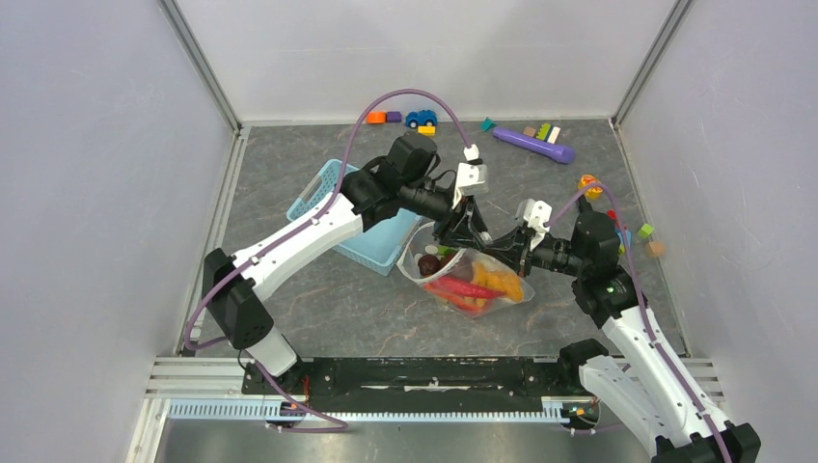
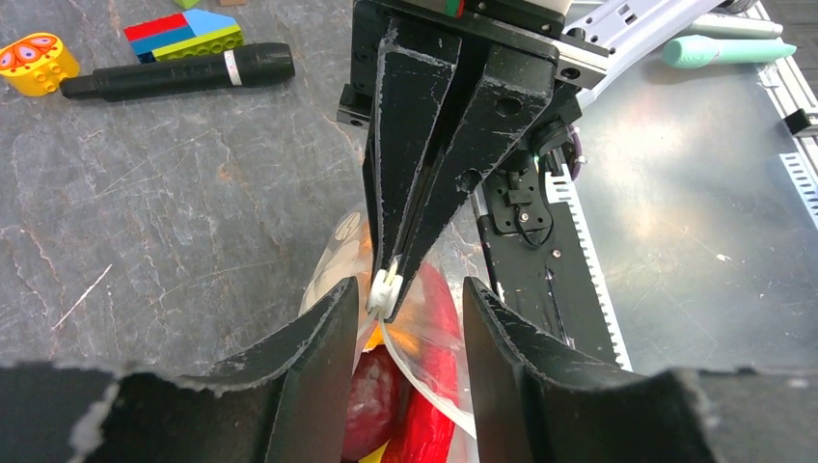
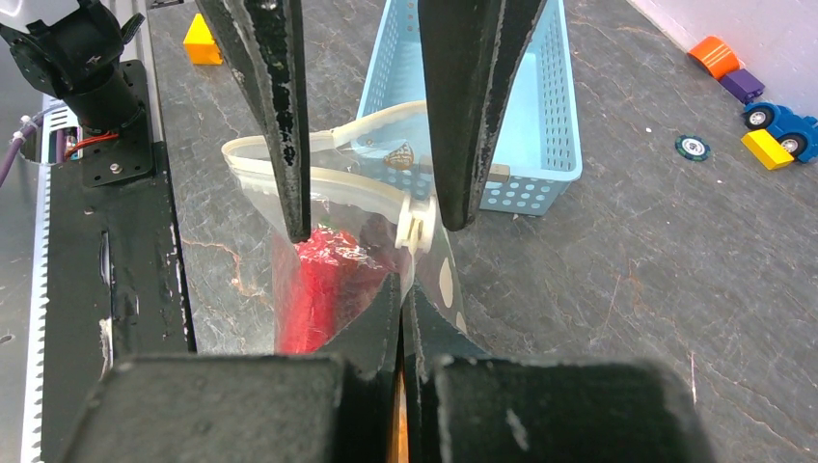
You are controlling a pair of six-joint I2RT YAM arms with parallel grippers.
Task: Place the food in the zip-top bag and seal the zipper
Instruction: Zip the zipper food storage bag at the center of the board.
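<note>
Bag (image 1: pixel 482 294): centre of surface (image 1: pixel 318 309), just beside basket (image 1: pixel 333 193); food (image 1: pixel 463 287) inside, mouth gaping.
Right tool (image 3: pixel 400 287): pinched shut on bag edge by slider (image 2: pixel 385 289).
Left tool (image 2: pixel 407 301): half-wide, straddling slider, gripping nothing.
Risk: slider missed or film snagged, leaving zipper (image 3: pixel 362 185) jammed open.

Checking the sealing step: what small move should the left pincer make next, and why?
Probably close the left pincer on the white slider: its open jaws straddle it, the right pincer pins the bag beside it, and the mouth gapes.
</note>
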